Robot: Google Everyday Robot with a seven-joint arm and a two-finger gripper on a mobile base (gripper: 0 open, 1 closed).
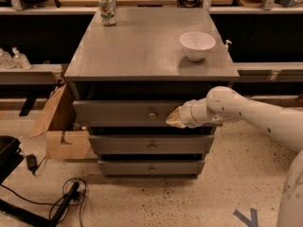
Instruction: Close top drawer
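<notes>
The top drawer [118, 112] is found directly under the table [142, 56] top, partly pulled out. It is judged stiff, fairly heavy painted wood, so a flat push on the front near the central knob [152, 114] is favoured over any grasp. The gripper [174, 119] is set against that front, just right of the knob, its fingers apparently pressed together into one tapered tip

Tool [174, 119] at top drawer [118, 112] front, right of knob [152, 115]; bowl [197, 45] right, can [107, 9] rear-left on cabinet top [142, 51].
</notes>
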